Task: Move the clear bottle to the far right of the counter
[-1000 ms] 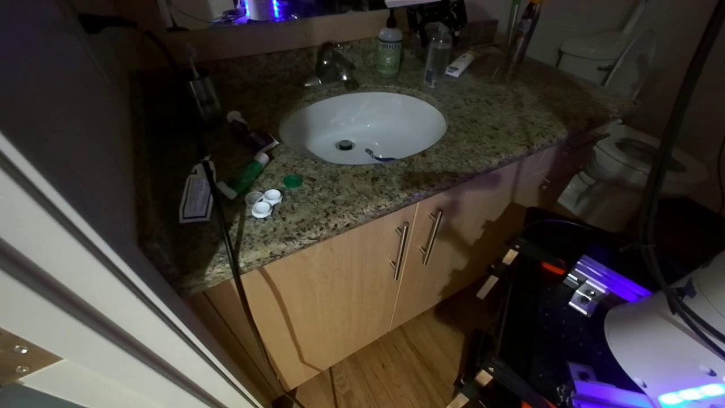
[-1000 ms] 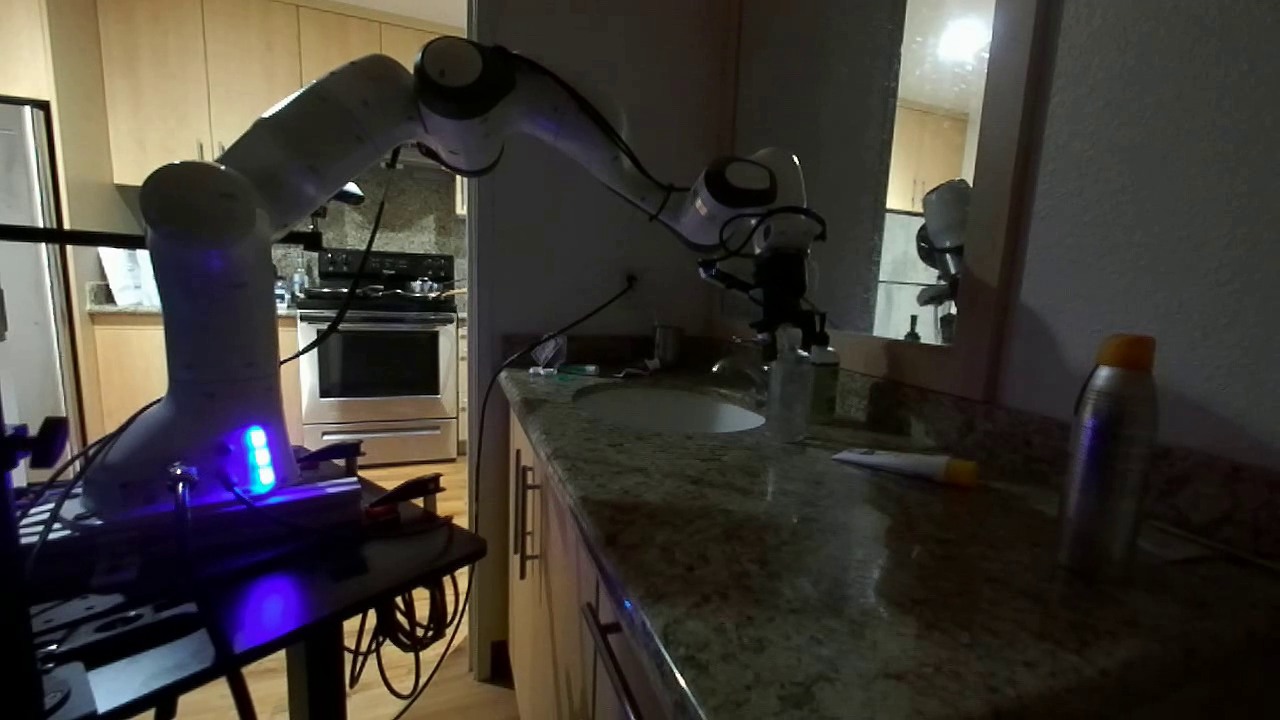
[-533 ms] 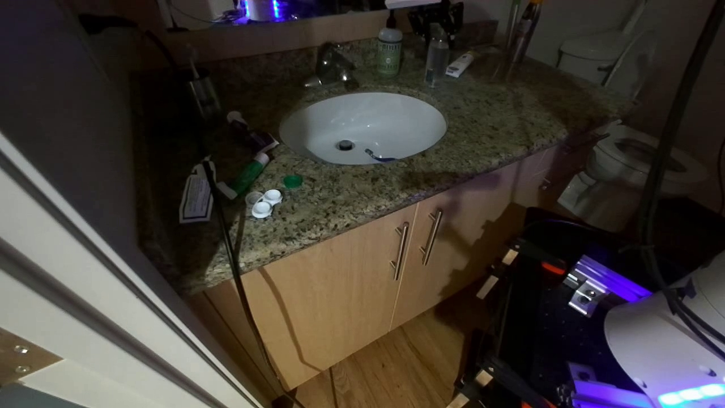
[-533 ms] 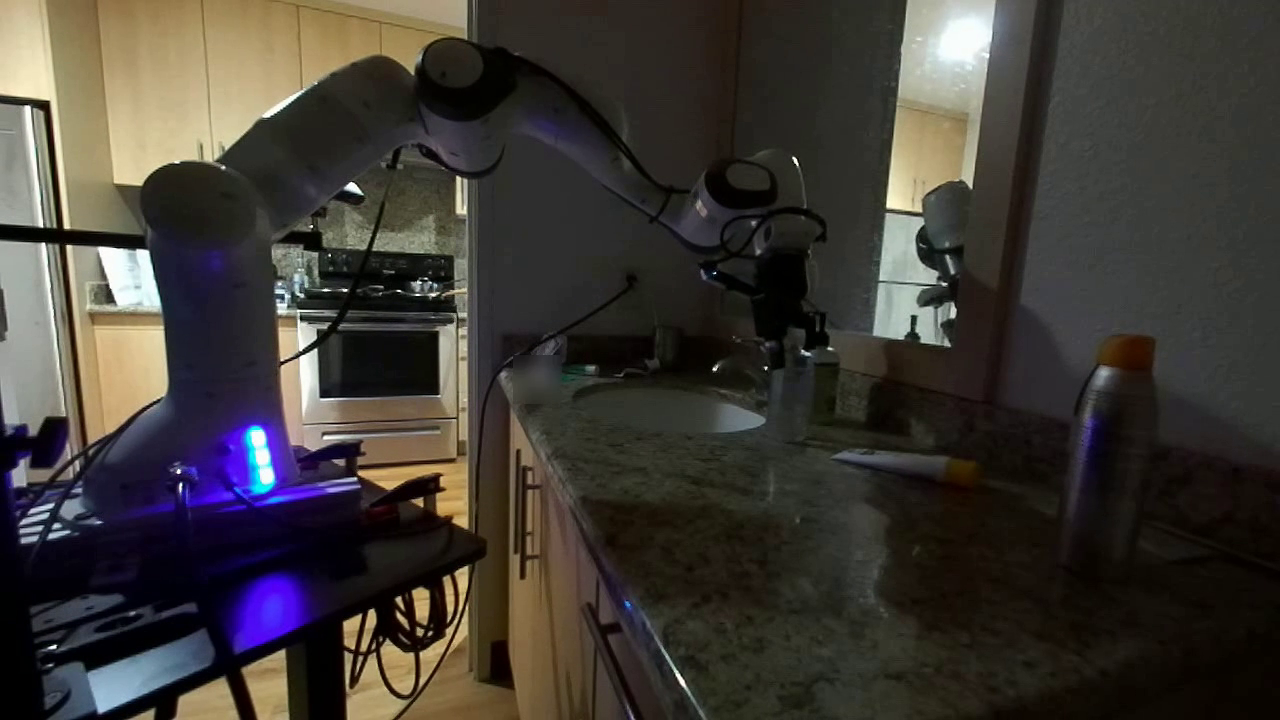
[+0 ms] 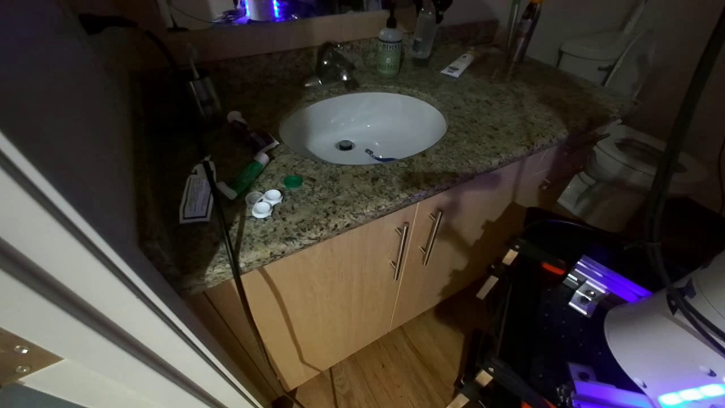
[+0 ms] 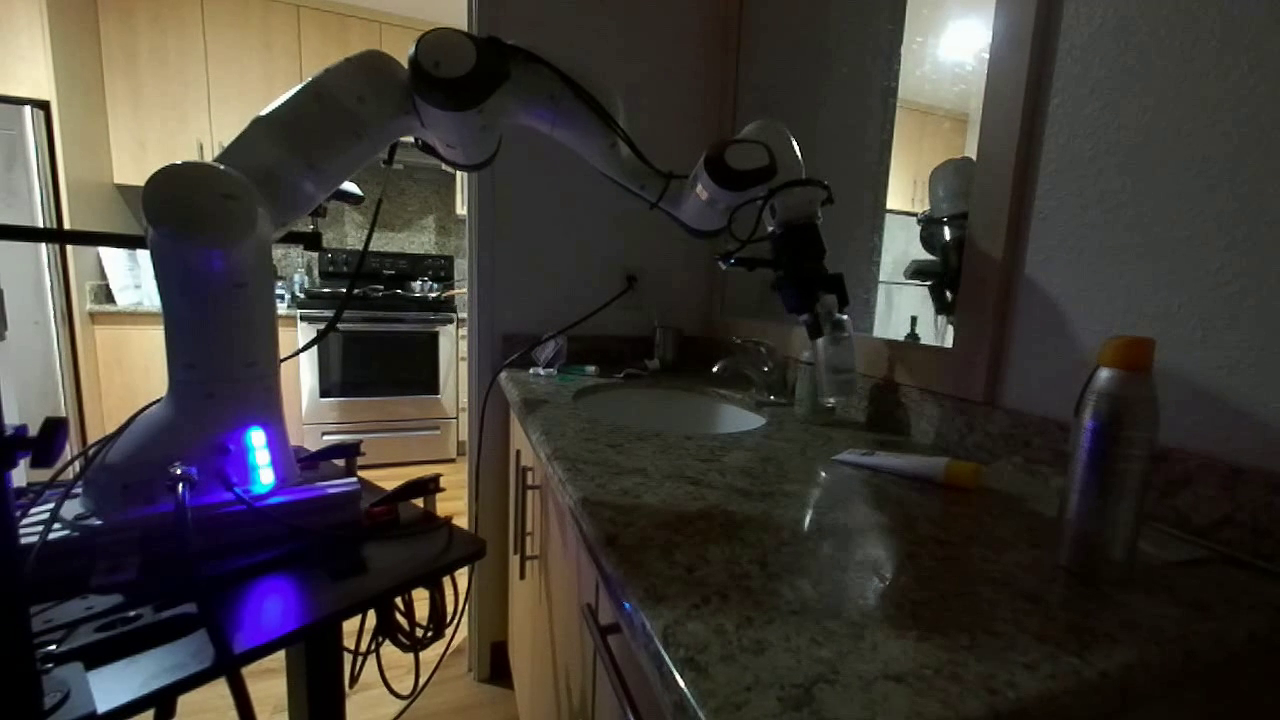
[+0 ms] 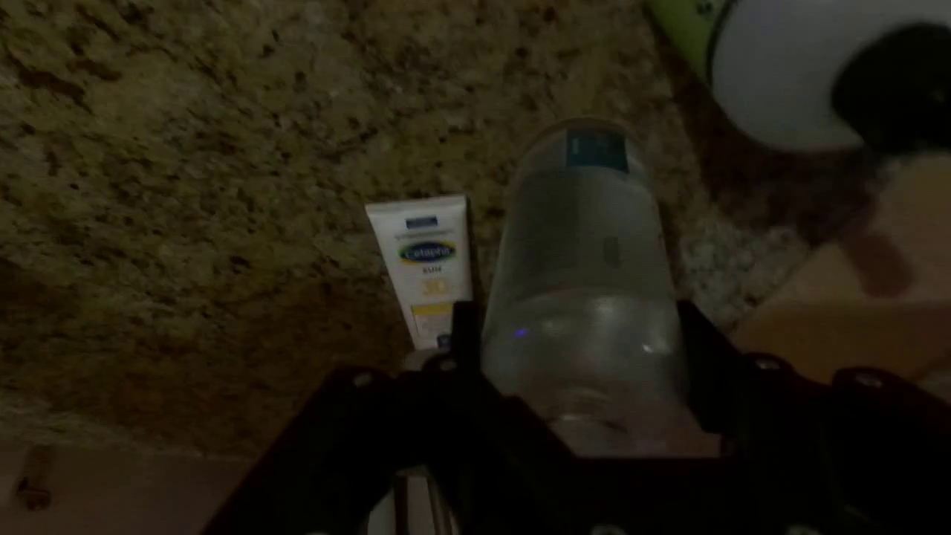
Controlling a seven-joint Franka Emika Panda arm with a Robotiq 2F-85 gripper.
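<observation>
My gripper [image 7: 577,334] is shut on the clear bottle [image 7: 587,230], a finger pressed to either side of its upper part. In an exterior view the clear bottle [image 6: 838,365] hangs slightly tilted just above the granite counter [image 6: 740,540], near the back wall, beneath the dark gripper [image 6: 828,312]. Another exterior view puts the clear bottle [image 5: 423,37] right of the sink; the gripper there is mostly cut off by the top edge. The wrist view is very dark, and the bottle's neck is partly hidden among the gripper's parts.
A soap bottle with black pump [image 5: 389,52] stands close beside the clear bottle. A white tube [image 6: 900,463] lies nearby, and a silver can with orange cap [image 6: 1112,450] stands farther along. The mirror [image 6: 925,280] is close behind the gripper; the sink [image 5: 362,124] lies in front.
My gripper has shut on the clear bottle. The bottle has risen off the counter, tilted, and shifted toward the back wall with the arm. The white tube has not moved.
</observation>
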